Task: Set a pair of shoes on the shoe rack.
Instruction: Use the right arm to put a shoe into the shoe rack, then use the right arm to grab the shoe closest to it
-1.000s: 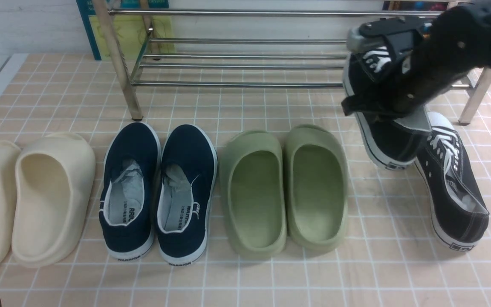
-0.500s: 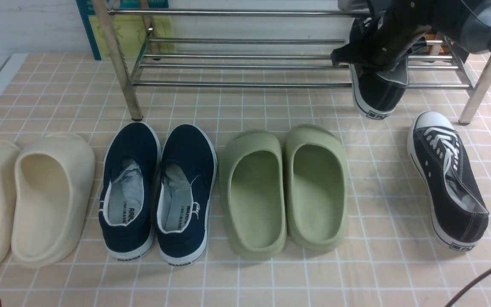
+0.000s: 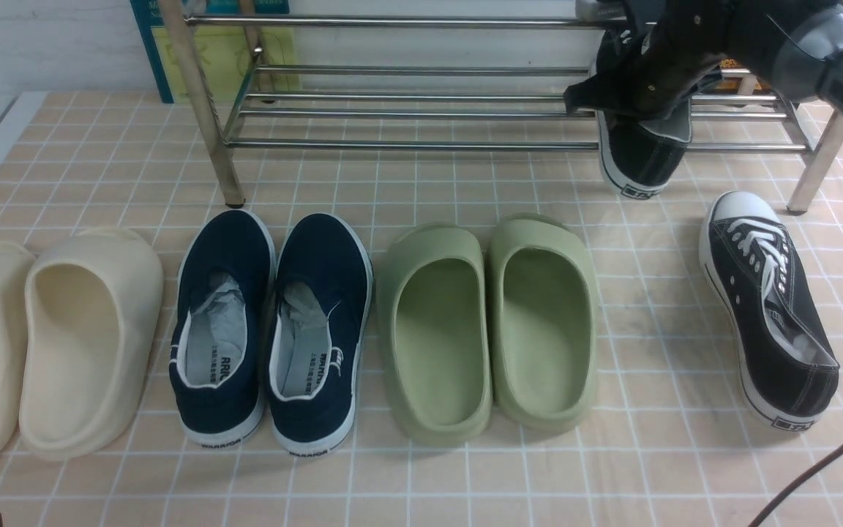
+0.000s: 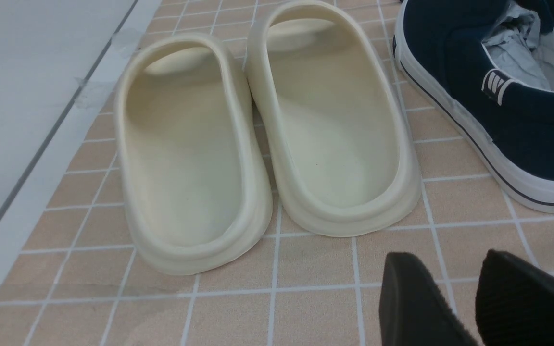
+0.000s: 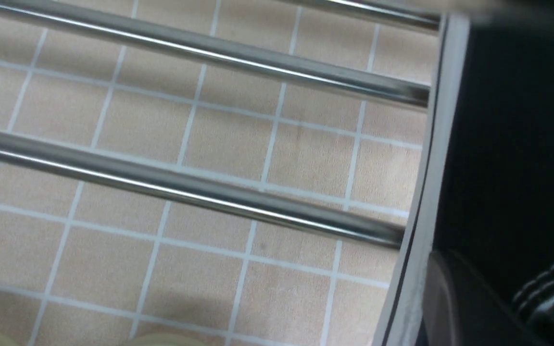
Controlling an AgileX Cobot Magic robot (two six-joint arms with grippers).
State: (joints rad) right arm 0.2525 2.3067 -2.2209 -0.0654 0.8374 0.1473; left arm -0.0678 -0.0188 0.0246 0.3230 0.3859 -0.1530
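Black canvas fills my right hand (image 3: 601,102): I have one sneaker (image 3: 641,154) gripped by its side, lying over the lower bars of the rack (image 3: 407,146), heel jutting out past the front bar. Near it, on the tiles, sits the other sneaker (image 3: 773,307), toe toward the rack. Farther out come the green clogs (image 3: 491,329), then the navy slip-ons (image 3: 268,329), then the cream clogs (image 3: 88,344).
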